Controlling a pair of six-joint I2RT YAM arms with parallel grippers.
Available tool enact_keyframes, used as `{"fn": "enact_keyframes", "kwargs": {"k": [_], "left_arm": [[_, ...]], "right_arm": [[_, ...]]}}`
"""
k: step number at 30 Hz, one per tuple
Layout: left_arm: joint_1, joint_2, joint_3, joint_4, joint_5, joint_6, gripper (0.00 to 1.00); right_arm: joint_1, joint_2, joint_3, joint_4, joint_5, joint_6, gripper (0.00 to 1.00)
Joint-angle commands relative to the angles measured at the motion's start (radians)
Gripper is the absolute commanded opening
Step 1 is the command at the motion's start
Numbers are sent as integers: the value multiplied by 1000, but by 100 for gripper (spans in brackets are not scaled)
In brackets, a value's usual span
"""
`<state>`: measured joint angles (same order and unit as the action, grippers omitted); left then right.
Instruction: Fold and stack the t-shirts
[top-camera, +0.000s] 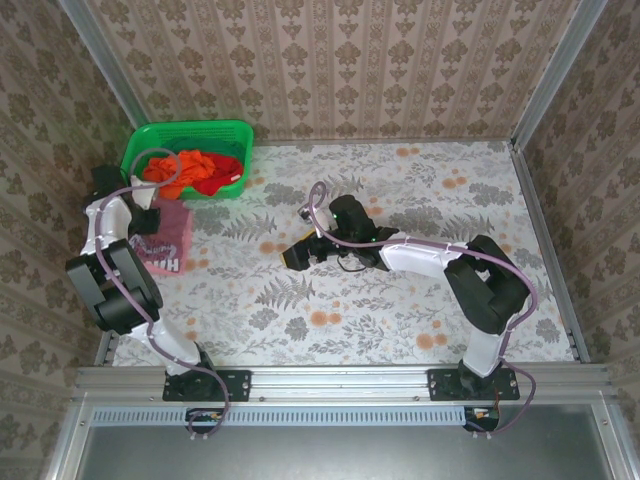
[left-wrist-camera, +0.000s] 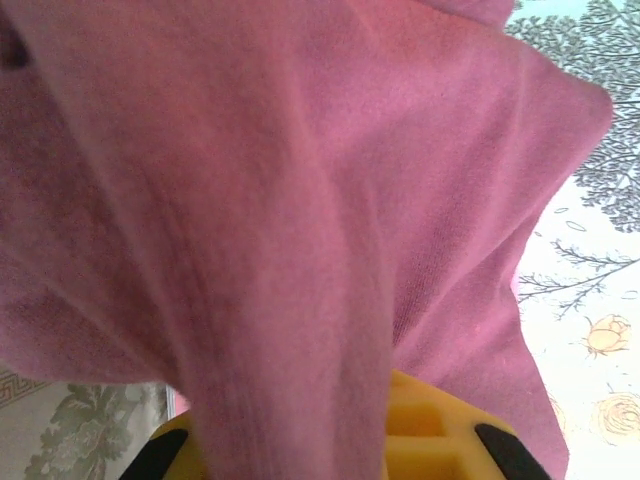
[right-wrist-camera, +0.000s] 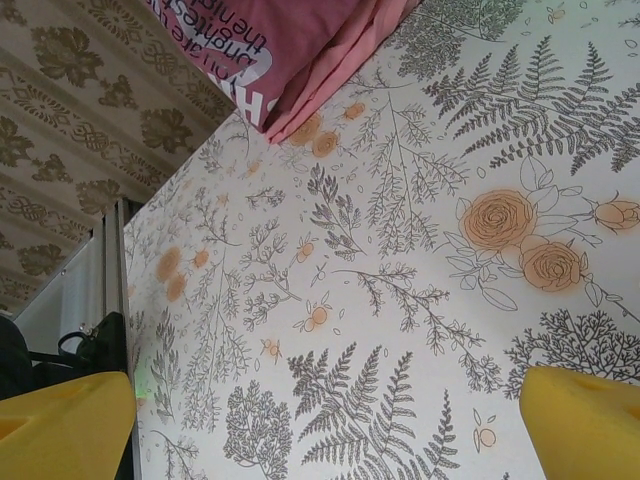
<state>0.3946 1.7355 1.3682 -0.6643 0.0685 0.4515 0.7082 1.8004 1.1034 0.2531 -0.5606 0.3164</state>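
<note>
**Pink t-shirt** (top-camera: 168, 238), white lettering: lies at the left edge of the floral table (top-camera: 400, 300), just in front of the green basket (top-camera: 190, 130).

**Left gripper** (left-wrist-camera: 300, 455): buried in that shirt, with cloth draped over its yellow fingers (left-wrist-camera: 440, 440). We cannot tell whether the jaws pinch it.

**Right gripper** (top-camera: 298, 256): mid-table, spread wide, empty, well apart from the shirt.

**Orange and red t-shirts** (top-camera: 195, 172): bunched in the basket at the far-left corner.

**Step, as we judge it:** settling the pink shirt at the stacking spot. The next move calls for a clean let-go, then a reach into the basket.
</note>
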Motion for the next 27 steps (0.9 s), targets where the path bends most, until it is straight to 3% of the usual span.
{"fn": "enact_keyframes", "kwargs": {"k": [1, 3, 9, 13, 18, 23, 27], "left_arm": [[10, 19, -1, 18, -64, -44, 32], [11, 24, 14, 1, -59, -56, 39], [18, 44, 83, -76, 0, -146, 73], [18, 18, 77, -78, -46, -181, 99], [9, -39, 67, -68, -112, -261, 100], [-57, -146, 5, 6, -213, -327, 100], [-82, -182, -37, 61, -148, -365, 100]], "right_arm": [[6, 9, 34, -26, 13, -14, 100], [6, 7, 33, -28, 16, -15, 100], [6, 12, 30, -29, 21, -12, 100], [6, 3, 19, -30, 28, -16, 100], [5, 5, 14, -26, 32, -17, 100], [6, 18, 18, -11, 27, 1, 100], [6, 22, 13, -2, 28, 3, 100]]}}
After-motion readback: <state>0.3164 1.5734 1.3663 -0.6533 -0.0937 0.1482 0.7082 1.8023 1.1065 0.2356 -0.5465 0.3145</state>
